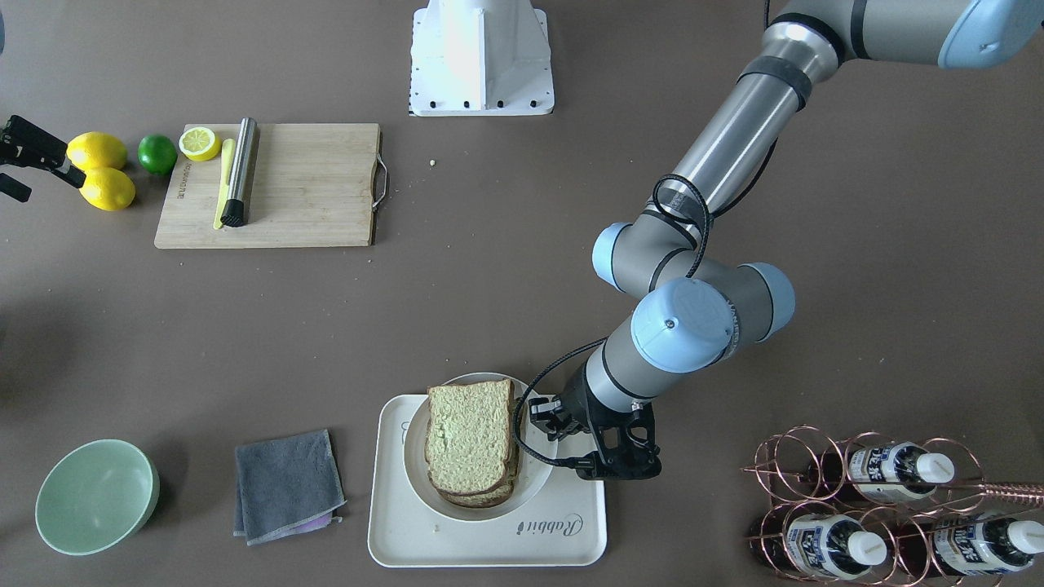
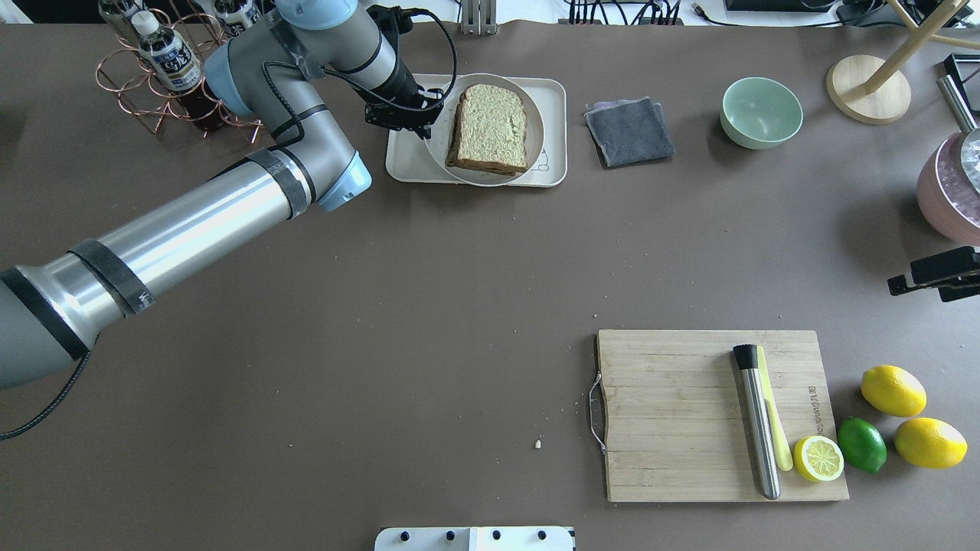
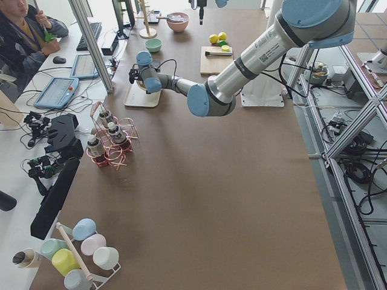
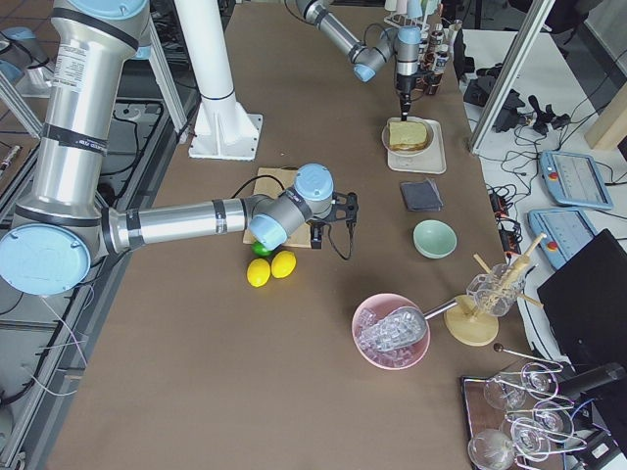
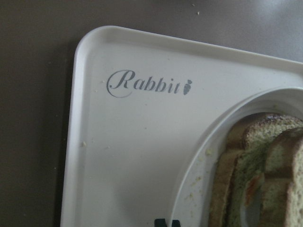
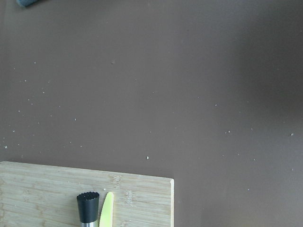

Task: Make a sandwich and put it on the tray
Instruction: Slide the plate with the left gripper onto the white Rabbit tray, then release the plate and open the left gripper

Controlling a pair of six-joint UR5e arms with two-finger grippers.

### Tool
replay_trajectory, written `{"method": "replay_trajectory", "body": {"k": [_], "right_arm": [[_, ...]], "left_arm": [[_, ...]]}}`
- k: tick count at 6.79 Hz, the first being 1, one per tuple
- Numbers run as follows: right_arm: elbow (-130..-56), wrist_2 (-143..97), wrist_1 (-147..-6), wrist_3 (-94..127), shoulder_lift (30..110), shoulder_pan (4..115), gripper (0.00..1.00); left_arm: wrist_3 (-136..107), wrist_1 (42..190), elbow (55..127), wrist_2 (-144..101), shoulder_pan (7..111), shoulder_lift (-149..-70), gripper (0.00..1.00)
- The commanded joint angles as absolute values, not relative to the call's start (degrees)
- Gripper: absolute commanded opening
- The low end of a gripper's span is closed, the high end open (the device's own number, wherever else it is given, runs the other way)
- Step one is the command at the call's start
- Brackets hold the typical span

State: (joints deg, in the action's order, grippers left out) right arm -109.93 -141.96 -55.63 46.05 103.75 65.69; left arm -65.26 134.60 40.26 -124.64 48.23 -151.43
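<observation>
The sandwich [image 1: 471, 436] lies on a round white plate [image 1: 534, 487], and the plate is held just above the cream tray [image 1: 489, 538] marked "Rabbit". From above, the sandwich [image 2: 490, 126], plate [image 2: 440, 153] and tray [image 2: 402, 164] sit at the table's far side. My left gripper [image 2: 419, 122] is at the plate's left rim, low over the tray. In the left wrist view its tips [image 5: 166, 222] sit close together at the plate's rim [image 5: 208, 156], and egg shows between the slices [image 5: 246, 179]. My right gripper [image 2: 903, 279] is open and empty near the lemons.
A wooden cutting board [image 2: 674, 413] holds a steel muddler [image 2: 756, 421], a yellow knife and a lemon half. Two lemons [image 2: 893, 390] and a lime lie beside it. A grey cloth [image 2: 629, 132], a green bowl [image 2: 762, 112] and a copper bottle rack [image 2: 164, 69] flank the tray.
</observation>
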Motion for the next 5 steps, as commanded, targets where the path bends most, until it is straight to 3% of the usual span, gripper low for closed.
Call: {"method": "replay_trajectory", "body": {"k": [1,4,5], "right_arm": [[-109.95,-141.86,-55.63,46.05,103.71,65.48,1.0],[-109.95,-141.77,-55.63,46.05,103.71,65.13,1.0],[-110.04,-141.77,-55.63,46.05,103.71,65.04,1.0]], "left_arm": [[-65.04,135.88,37.53,-124.11,48.51,-152.31,0.0],[-65.13,136.49,37.0,-121.22,47.99,-152.4,0.0],[-65.13,136.49,37.0,-121.11,47.9,-152.4,0.33]]}}
